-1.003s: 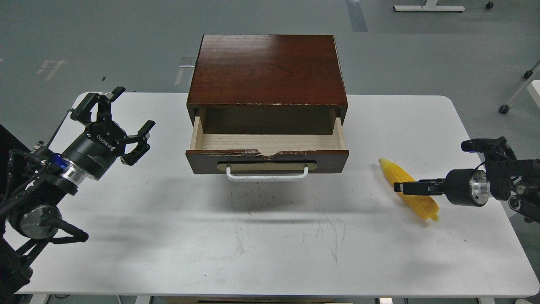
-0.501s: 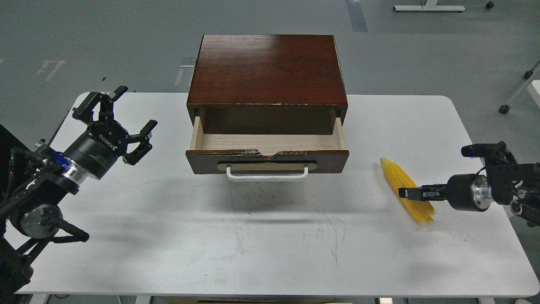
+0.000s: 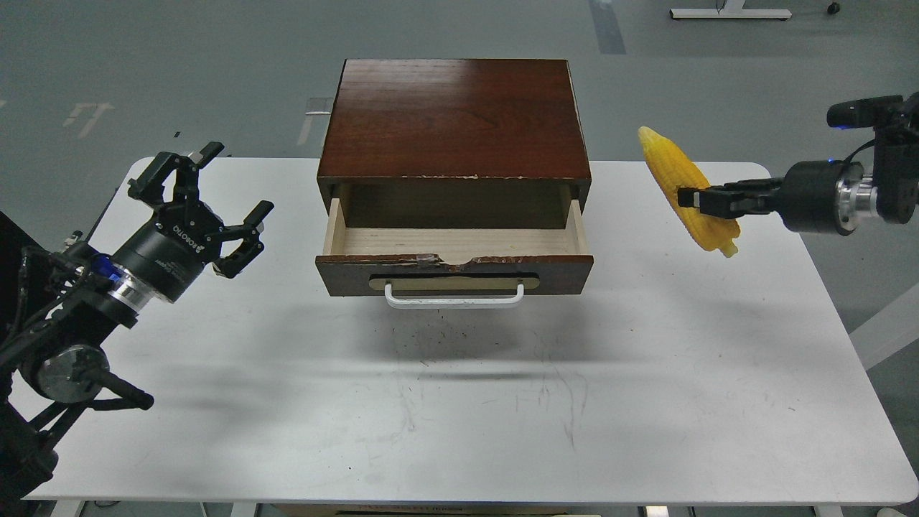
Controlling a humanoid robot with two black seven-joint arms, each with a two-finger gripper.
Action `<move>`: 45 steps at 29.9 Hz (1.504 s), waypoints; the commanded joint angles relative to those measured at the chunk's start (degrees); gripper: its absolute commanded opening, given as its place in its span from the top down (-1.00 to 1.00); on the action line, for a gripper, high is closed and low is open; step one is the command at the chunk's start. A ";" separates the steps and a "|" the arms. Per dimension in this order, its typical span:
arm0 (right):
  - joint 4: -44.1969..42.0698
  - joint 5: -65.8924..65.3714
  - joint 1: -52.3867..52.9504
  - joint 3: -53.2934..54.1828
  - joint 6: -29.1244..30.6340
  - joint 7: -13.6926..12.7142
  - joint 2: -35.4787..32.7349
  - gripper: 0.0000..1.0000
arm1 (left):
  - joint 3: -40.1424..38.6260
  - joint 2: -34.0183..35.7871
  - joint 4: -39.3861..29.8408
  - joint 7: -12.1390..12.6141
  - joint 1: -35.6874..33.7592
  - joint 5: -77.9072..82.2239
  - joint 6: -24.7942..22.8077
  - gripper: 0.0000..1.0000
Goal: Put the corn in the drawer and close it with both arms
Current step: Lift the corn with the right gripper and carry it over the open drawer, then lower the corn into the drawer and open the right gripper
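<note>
The right gripper (image 3: 691, 199) is clamped across the middle of the corn (image 3: 686, 188), holding it in the air above the far right corner of the table (image 3: 646, 402), clear of the surface. The cob hangs tilted, its pointed tip up and toward the far edge, its blunt end down and toward the right edge. It sits to the right of the cabinet (image 3: 455, 118), well apart from the drawer (image 3: 455, 248). The drawer stands pulled out toward the near edge, showing its pale wood floor with nothing visible inside; its dark front has a chipped top edge and a white handle (image 3: 454, 296) on a beige plate. The left gripper (image 3: 204, 199) hangs above the far left part of the table, beside the drawer, its fingers spread wide and holding nothing.
</note>
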 commanded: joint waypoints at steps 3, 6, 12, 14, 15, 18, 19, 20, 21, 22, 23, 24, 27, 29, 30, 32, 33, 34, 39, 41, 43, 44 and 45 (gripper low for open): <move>0.01 -0.07 11.79 -8.48 -0.06 -0.01 6.90 0.48 | -0.12 0.21 0.01 -0.05 0.08 0.00 0.00 -1.00; 0.01 -0.07 18.04 -13.23 -0.23 -0.01 12.97 0.48 | -0.21 0.21 0.01 -0.05 0.08 0.00 0.00 -1.00; 0.88 -0.51 24.99 -18.51 -2.16 -0.01 22.55 0.51 | -0.21 0.13 0.01 -0.05 0.08 0.00 0.00 -1.00; 0.88 -0.95 26.24 -19.84 -3.57 -0.01 24.50 0.52 | -0.21 0.13 0.01 -0.05 0.08 0.00 0.00 -1.00; 0.88 -1.99 27.20 -21.41 -5.31 -0.01 26.59 0.53 | -0.21 0.21 0.01 -0.05 0.08 0.00 0.00 -1.00; 0.62 -4.02 28.61 -25.01 -10.06 -0.01 31.17 0.55 | -0.21 0.21 0.01 -0.05 0.08 0.00 0.00 -1.00; 0.62 -4.11 28.70 -25.55 -10.95 -0.01 31.88 0.55 | -0.21 0.21 0.01 0.04 0.08 0.00 0.00 -1.00; 0.62 -4.20 28.79 -25.99 -11.74 -0.01 32.50 0.55 | -0.21 0.21 0.01 -0.05 0.08 0.00 0.00 -1.00; 0.62 -4.20 28.79 -27.12 -13.31 -0.01 33.63 0.55 | -0.21 0.21 0.01 -0.05 -0.01 0.00 0.00 -1.00; 0.62 -4.28 28.79 -27.75 -14.11 -0.01 34.17 0.55 | -0.21 0.21 0.01 -0.05 0.08 0.00 0.00 -1.00; 0.62 -4.55 28.70 -29.23 -15.51 -0.01 35.13 0.55 | -0.12 0.30 0.01 -0.05 0.08 0.00 0.00 -1.00; 0.53 -4.98 28.70 -30.72 -16.92 -0.01 36.01 0.55 | -0.12 0.30 0.01 -0.05 0.08 0.00 0.00 -1.00; 0.09 -5.08 28.09 -33.72 -19.82 -0.01 37.42 0.55 | -0.12 0.39 0.01 -0.05 0.08 0.00 0.00 -1.00; -0.43 -5.08 27.65 -35.39 -21.84 -0.01 38.21 0.55 | -0.12 0.39 0.01 -0.05 0.08 0.00 0.00 -1.00; -1.13 -5.08 27.12 -35.92 -22.72 -0.01 38.56 0.55 | -0.21 0.39 0.01 -0.05 0.08 0.00 0.00 -1.00; -2.36 -5.08 25.90 -36.10 -23.17 -0.01 39.18 0.54 | -0.12 0.56 0.01 -0.05 0.08 0.00 0.00 -1.00; -2.80 -5.08 25.54 -36.10 -23.17 -0.01 39.53 0.54 | -0.12 0.57 0.01 -0.05 0.08 0.00 0.00 -1.00; -3.07 -5.08 25.19 -36.10 -23.17 -0.01 39.71 0.53 | -0.12 0.57 0.01 -0.05 0.08 0.00 0.00 -1.00; -4.83 -4.99 23.78 -36.01 -23.17 -0.01 41.03 0.35 | -0.12 0.83 0.01 -0.05 0.08 0.00 0.00 -1.00; -5.00 -4.90 23.60 -36.01 -23.17 -0.01 41.11 0.18 | -0.04 1.00 0.01 -0.05 0.08 0.00 0.00 -1.00; -5.00 -4.73 23.60 -35.93 -23.26 -0.01 41.29 0.00 | -0.04 1.01 0.01 -0.05 0.17 0.00 0.00 -1.00; -5.00 -4.64 23.60 -35.84 -23.26 -0.01 41.29 -0.17 | -0.04 1.01 0.01 -0.05 0.17 0.00 0.00 -1.00; -5.00 -4.64 23.78 -35.84 -23.26 -0.01 41.29 -0.23 | -0.04 1.01 0.01 -0.05 0.17 0.00 0.00 -1.00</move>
